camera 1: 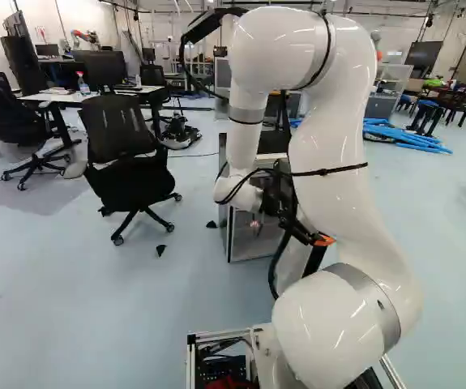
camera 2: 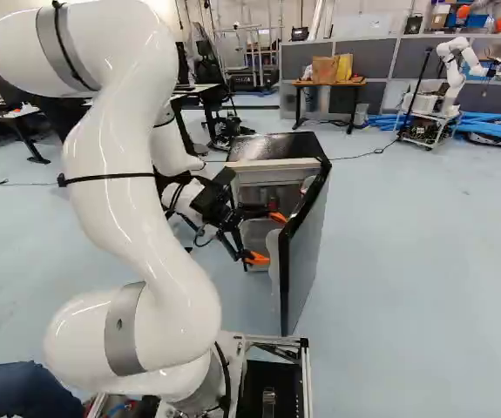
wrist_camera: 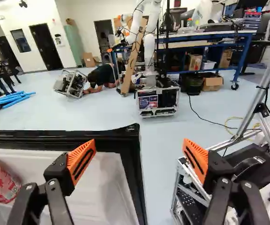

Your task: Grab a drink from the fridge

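1. Hand [wrist_camera: 139, 143] released: fingers spread wide, nothing between the orange pads [wrist_camera: 81, 160]. In the wrist view, one finger over the inner face of the fridge door [wrist_camera: 127, 168], the other out past its free edge. Contact with the fridge door: can't tell.
2. Target: red drink can [wrist_camera: 1, 183], at inner side of the open fridge door, well in from its free edge, outside the finger gap. Partly cut off in view; exact seating can't be confirmed.
3. Weight: probably modest if full, very light if empty. Fill level unknown; plan for full.
4. Stiffness: thin metal wall, likely firm while sealed, easy to dent if opened or empty. Squeeze moderately, no crushing.
5. Surface: smooth, possibly cold and damp, so prone to slip or roll. Rubbery-looking pads should help; close slowly.
6. Grip spot: mid-body, one pad each side of the barrel, across its axis. Avoid rim and tab end.
7. Next: shift inward along the fridge door to bring the can between the pads, then close. Watch for a finger snagging the gasket or swinging the fridge door. Lift clear of any retaining lip before backing away.
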### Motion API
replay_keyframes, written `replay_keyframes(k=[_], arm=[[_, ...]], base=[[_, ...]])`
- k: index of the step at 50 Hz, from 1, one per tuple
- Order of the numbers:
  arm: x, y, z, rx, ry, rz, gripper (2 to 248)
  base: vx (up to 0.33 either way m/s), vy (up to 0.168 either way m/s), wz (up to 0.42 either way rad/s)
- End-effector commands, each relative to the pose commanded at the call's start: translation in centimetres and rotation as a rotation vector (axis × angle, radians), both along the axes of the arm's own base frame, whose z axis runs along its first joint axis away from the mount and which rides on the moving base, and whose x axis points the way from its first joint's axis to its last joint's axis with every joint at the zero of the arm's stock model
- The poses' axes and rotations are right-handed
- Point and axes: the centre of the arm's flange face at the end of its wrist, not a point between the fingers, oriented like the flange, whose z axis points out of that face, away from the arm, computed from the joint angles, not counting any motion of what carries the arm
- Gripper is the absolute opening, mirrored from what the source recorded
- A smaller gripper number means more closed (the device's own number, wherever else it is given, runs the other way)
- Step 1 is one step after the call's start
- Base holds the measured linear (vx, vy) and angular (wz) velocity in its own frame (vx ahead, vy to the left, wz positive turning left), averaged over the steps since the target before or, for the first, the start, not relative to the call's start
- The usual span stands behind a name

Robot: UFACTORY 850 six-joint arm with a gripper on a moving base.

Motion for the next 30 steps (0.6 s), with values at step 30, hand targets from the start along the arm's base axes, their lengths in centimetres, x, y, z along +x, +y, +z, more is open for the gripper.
replay_keyframes(k=[30], arm=[[5.1,-5.2,0.8,0.089,-0.139,-0.143,247]], base=[[0.000,0.000,0.000]])
